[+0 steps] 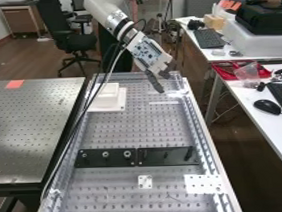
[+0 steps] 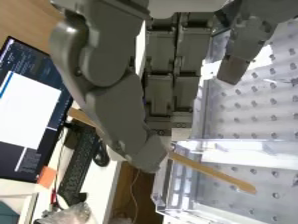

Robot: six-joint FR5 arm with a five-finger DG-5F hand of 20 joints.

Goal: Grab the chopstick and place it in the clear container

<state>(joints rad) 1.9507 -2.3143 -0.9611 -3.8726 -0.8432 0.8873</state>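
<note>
You are holding the chopstick (image 2: 211,172) aslant over the rim of the clear container (image 2: 174,186); the robot hand (image 2: 123,107) is partly closing, apparently pinching it behind one fingertip, though that contact is staying hidden. The pinch is sitting outside the container wall, so if you are releasing here, the rear length could be pulling the stick off the rim towards the floor. A thin, loose pinch could also be letting it pivot and snag. It is looking slim, straight and light brown, like wood. Beyond, the container is standing near the perforated table's (image 1: 136,129) far end.
</note>
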